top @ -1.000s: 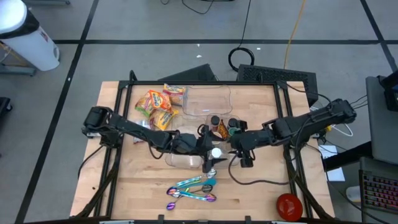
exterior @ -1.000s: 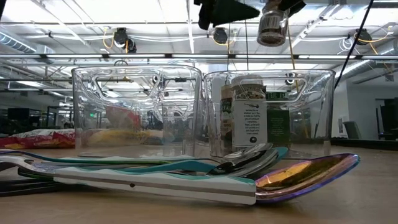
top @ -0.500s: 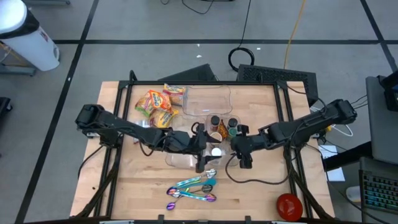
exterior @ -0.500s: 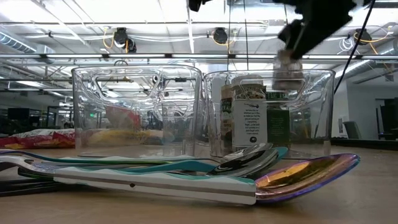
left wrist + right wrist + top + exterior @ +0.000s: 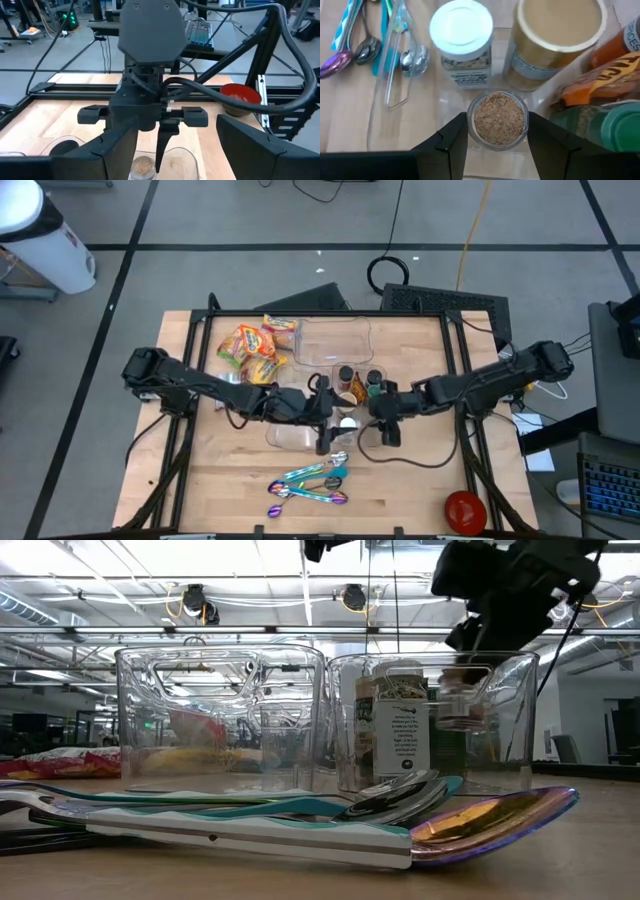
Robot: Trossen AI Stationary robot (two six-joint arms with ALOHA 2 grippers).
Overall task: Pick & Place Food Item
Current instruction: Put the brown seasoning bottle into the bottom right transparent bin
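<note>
1. Wooden table (image 5: 420, 480) is sitting under both arms, and you are looking across a pile of spoons (image 5: 330, 815) lying nearest the front edge, teal and iridescent handles crossing each other; they are too tangled for you to count.
2. You are also seeing a red bowl (image 5: 464, 510) resting alone at the front right corner, well apart from everything else.
3. Your right gripper (image 5: 496, 131) is closing its fingers on a small clear spice jar (image 5: 499, 119), lidless and filled with brown crumbly seasoning, holding it upright just above a clear bin (image 5: 430, 720).
4. You are crowding that jar: a white-capped jar (image 5: 462, 40) and a gold-topped can (image 5: 557, 37) are standing just beside it, with a green-lidded bottle (image 5: 600, 127) and an orange packet (image 5: 605, 75) on the other side.
5. Your left gripper (image 5: 325, 418) is hovering facing the right one, jaws spread with nothing between them.
6. You are seeing two clear bins in the low view, side by side.
7. Farther back, several yellow-orange snack bags (image 5: 250, 345) are lying beside a clear tray (image 5: 335, 340).
</note>
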